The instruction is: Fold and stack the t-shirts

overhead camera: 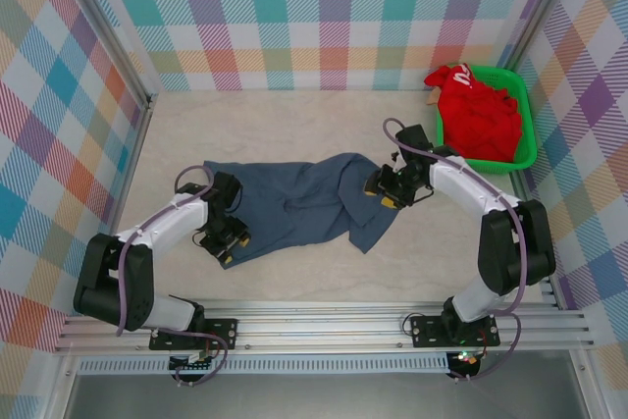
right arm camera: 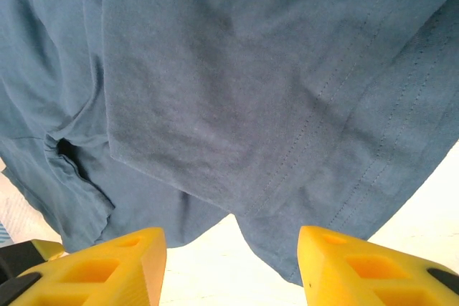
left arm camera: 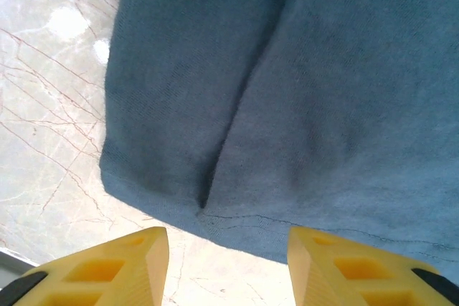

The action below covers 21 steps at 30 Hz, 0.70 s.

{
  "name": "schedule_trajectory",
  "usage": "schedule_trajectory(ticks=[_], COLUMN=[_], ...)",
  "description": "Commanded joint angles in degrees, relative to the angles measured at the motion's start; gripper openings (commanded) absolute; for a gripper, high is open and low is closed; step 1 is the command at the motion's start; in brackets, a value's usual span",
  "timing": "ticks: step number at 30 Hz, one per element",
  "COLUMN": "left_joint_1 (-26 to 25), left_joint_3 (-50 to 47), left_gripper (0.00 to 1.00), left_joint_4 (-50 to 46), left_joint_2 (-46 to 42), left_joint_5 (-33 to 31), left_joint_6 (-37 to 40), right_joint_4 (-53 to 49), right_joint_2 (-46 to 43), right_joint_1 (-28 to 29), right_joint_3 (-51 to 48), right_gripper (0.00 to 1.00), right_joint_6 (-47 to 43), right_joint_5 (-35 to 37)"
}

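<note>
Two pairs of yellow fingers are seen, and both are held apart with nothing clamped between them. The left fingers point(left arm camera: 125, 270) are placed at the bottom of the left wrist view; bare worktop point(left arm camera: 50, 127) is seen in the gap between them, and the hem of the slate-blue t-shirt point(left arm camera: 301, 91) lies just beyond their tips. A long crease is seen running up the cloth from that hem. The right fingers point(right arm camera: 358, 270) are placed at the bottom of the right wrist view, spread over pale worktop, with a stitched hem of the same shirt lying just past them and folded layers to the upper left.

In the top view the slate-blue t-shirt point(overhead camera: 304, 198) is spread loosely and rumpled across the middle of the worktop point(overhead camera: 285, 125). The left fingers point(overhead camera: 224, 240) are set at its lower left edge and the right fingers point(overhead camera: 385, 190) at its upper right end. The red t-shirt point(overhead camera: 479, 117) is bunched in the green basket point(overhead camera: 531, 134) at the upper right of the frame, well apart from the blue one, with part of it draped over the basket's upper left rim.
</note>
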Motion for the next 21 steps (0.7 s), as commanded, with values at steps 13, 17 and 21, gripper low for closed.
schedule_trajectory(ticks=[13, 17, 21], left_joint_1=[-0.70, -0.70, -0.72], left_joint_3=[-0.64, 4.55, 9.64], left_gripper=[0.12, 0.02, 0.00], left_joint_4=[5.17, 1.15, -2.56], left_joint_2=[-0.29, -3.97, -6.61], left_joint_5=[-2.84, -6.41, -9.04], left_joint_6=[0.61, 0.78, 0.51], right_joint_4=[-1.69, -2.40, 1.08], right_joint_2=[-1.49, -2.08, -1.92], right_joint_1=[-0.95, -0.87, 0.57], right_joint_3=[-0.99, -2.58, -6.33], right_gripper=[0.51, 0.50, 0.50], right_joint_6=[0.32, 1.74, 6.96], right_joint_5=[-1.55, -2.30, -6.31])
